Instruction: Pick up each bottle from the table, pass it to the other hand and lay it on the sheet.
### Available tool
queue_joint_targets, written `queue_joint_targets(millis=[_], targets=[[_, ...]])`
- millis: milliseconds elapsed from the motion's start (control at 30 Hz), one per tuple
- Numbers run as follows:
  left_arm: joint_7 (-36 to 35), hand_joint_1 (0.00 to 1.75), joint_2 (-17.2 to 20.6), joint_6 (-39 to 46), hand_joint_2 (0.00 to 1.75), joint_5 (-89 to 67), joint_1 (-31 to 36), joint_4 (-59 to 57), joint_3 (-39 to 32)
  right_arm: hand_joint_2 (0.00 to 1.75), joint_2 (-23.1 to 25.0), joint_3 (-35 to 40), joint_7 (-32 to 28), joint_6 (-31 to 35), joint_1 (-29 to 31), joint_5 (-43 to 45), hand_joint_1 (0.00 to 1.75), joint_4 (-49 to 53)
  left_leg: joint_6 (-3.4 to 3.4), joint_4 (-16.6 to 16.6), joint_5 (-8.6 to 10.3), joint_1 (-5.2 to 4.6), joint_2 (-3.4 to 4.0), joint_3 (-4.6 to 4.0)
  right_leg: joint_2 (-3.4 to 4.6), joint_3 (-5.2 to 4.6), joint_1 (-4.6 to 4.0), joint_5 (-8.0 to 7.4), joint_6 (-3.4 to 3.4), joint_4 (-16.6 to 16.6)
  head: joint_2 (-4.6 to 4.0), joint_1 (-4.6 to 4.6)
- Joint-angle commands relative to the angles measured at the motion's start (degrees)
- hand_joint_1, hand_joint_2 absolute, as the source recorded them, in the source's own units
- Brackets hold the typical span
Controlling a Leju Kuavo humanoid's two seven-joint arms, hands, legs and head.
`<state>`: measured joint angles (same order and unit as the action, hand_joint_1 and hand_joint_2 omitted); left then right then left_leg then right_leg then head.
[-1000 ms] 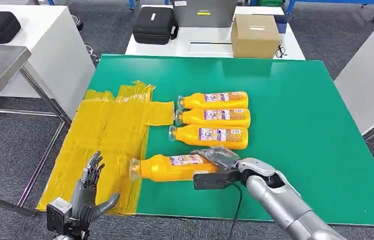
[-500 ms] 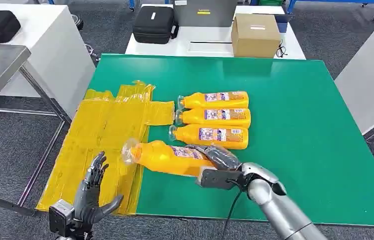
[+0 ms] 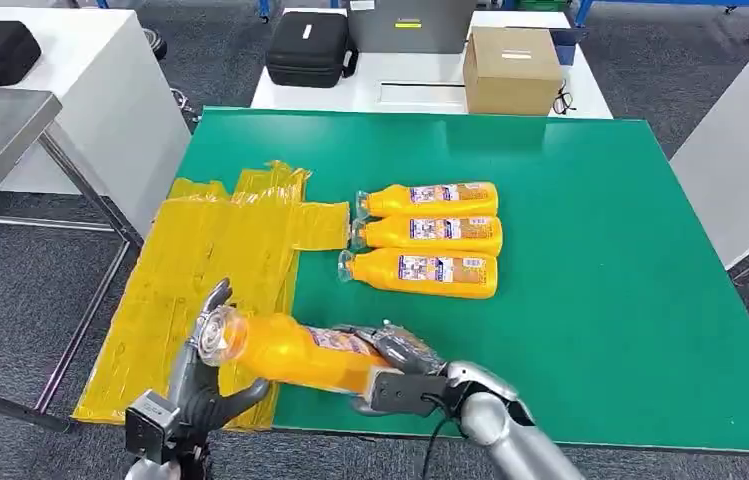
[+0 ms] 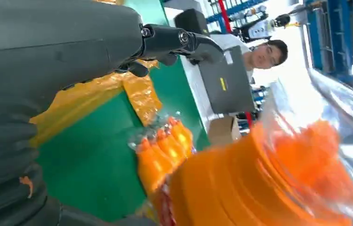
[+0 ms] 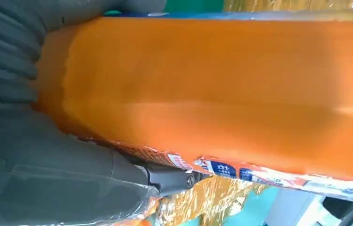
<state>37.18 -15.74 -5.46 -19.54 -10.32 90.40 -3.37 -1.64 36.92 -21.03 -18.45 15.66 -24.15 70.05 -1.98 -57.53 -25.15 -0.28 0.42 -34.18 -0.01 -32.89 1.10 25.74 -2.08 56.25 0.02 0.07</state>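
One bottle (image 3: 295,352) | gripped by right hand (image 3: 395,365) | neck at left hand (image 3: 212,385) fingers (image 3: 216,297)

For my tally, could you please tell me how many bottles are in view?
4. Three lie side by side on the green table: far, middle, near. The fourth bottle is in the right hand, its cap at the open left hand. None looks hidden.

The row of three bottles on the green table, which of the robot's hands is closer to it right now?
Right. The right hand holds a bottle just in front of the row of three bottles; the left hand is farther off, over the yellow sheet.
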Motion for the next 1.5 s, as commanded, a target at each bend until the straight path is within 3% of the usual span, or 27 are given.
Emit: queue_joint_targets(millis=[33, 267, 467, 1067, 1100, 1233, 1267, 1333, 1367, 1400, 1433, 1467, 1500], targets=[[-0.16, 0.00, 2.37, 2.79, 1.75, -1.06, 2.33, 0.39, 6.33, 1.75, 1.41, 1.18, 0.67, 0.11, 1.78, -0.90, 1.75, -3.18, 0.09, 0.01, -0.02, 0.05, -0.08, 0.09, -0.05, 0.12, -0.04, 0.03, 0.08, -0.04, 0.00, 0.00], [-2.80, 0.00, 2.80, 4.35, 1.75, -0.29, 5.51, -2.00, 11.46, 1.75, 2.73, 3.36, 0.69, 1.28, 2.35, -1.70, 1.75, -5.02, 0.09, 0.01, 0.01, 0.04, -0.09, 0.07, -0.08, 0.11, -0.04, 0.01, 0.08, -0.04, 0.00, -0.02], [-3.30, 0.00, 4.03, -1.36, 1.75, 7.05, 7.06, -6.76, 16.65, 1.75, 3.58, 4.32, 1.08, 3.10, 4.35, -3.24, 1.75, -5.04, 0.09, 0.06, 0.01, 0.03, -0.10, 0.11, -0.08, 0.14, -0.02, 0.01, 0.08, -0.07, 0.00, 0.00], [-4.19, 0.00, 4.32, -5.18, 1.75, 12.29, 9.01, -6.95, 18.59, 1.75, 3.71, 6.73, 2.84, 4.85, 4.75, -6.66, 1.75, -4.73, 0.12, 0.01, -0.03, 0.07, -0.01, 0.11, -0.01, 0.17, -0.07, 0.01, 0.11, -0.06, 0.00, -0.02], [-4.17, 1.68, 4.44, -5.44, 1.75, 12.32, 8.93, -6.54, 18.83, 1.75, 3.75, 7.01, 3.24, 4.96, 4.85, -6.86, 1.75, -4.96, 0.09, 0.02, -0.02, 0.04, -0.01, 0.08, -0.01, 0.11, -0.03, 0.01, 0.08, -0.05, 0.00, 0.00], [-3.94, 1.75, 4.75, -6.18, 1.75, 12.49, 8.69, -5.96, 18.90, 1.75, 3.76, 7.73, 5.09, 5.52, 5.37, -7.97, 1.75, -6.49, 0.05, 0.03, 0.01, -0.01, 0.00, 0.01, -0.01, 0.03, 0.02, 0.00, 0.05, -0.02, 0.00, -0.02], [-3.93, 1.75, 4.77, -6.19, 1.75, 12.50, 8.68, -5.95, 18.88, 1.75, 3.72, 7.76, 5.06, 5.52, 5.26, -7.96, 1.52, -6.59, 0.09, 0.03, -0.02, 0.04, 0.02, 0.09, 0.02, 0.11, -0.03, 0.01, 0.09, -0.04, 0.00, 0.00], [-3.87, 1.75, 4.74, -6.45, 1.75, 12.66, 8.37, -5.65, 18.51, 1.75, 3.83, 8.69, 7.21, 6.85, 5.78, -10.27, 1.48, -8.72, 0.12, 0.03, -0.04, 0.08, 0.03, 0.15, 0.04, 0.18, -0.08, 0.01, 0.12, -0.07, 0.00, -0.02], [-3.86, 1.75, 4.77, -6.52, 1.75, 12.71, 8.35, -5.62, 18.44, 1.75, 3.88, 8.78, 7.26, 6.94, 5.82, -10.30, 1.24, -9.20, 0.09, 0.04, -0.02, 0.05, 0.02, 0.10, 0.02, 0.13, -0.05, 0.00, 0.09, -0.06, 0.00, 0.00], [-3.80, 1.75, 4.80, -6.63, 1.75, 12.82, 8.29, -5.62, 18.36, 1.75, 3.69, 9.47, 8.14, 7.81, 6.11, -11.97, 0.79, -9.75, 0.07, 0.04, 0.00, 0.01, 0.00, 0.06, -0.01, 0.09, -0.01, 0.00, 0.06, -0.05, 0.00, 0.00], [-3.74, 1.75, 4.81, -6.68, 1.75, 13.09, 8.22, -5.57, 18.14, 1.75, 3.83, 9.52, 8.39, 8.09, 5.96, -12.13, 0.79, -10.15, 0.12, 0.03, -0.04, 0.09, 0.00, 0.16, 0.01, 0.22, -0.09, 0.00, 0.11, -0.10, 0.00, 0.00], [-3.74, 1.75, 4.83, -6.72, 1.75, 13.09, 8.17, -5.55, 18.11, 1.75, 3.83, 9.53, 8.40, 8.14, 5.86, -12.14, 0.66, -10.29, 0.10, 0.05, -0.02, 0.08, 0.02, 0.13, 0.02, 0.16, -0.07, -0.01, 0.10, -0.10, 0.00, 0.00], [-3.73, 1.75, 4.86, -6.82, 1.75, 13.13, 8.17, -5.47, 18.08, 1.75, 3.69, 9.72, 8.67, 8.28, 5.69, -12.62, 0.21, -10.38, 0.08, 0.05, 0.00, 0.03, -0.02, 0.08, -0.02, 0.11, -0.03, 0.00, 0.07, -0.07, 0.00, -0.02]])
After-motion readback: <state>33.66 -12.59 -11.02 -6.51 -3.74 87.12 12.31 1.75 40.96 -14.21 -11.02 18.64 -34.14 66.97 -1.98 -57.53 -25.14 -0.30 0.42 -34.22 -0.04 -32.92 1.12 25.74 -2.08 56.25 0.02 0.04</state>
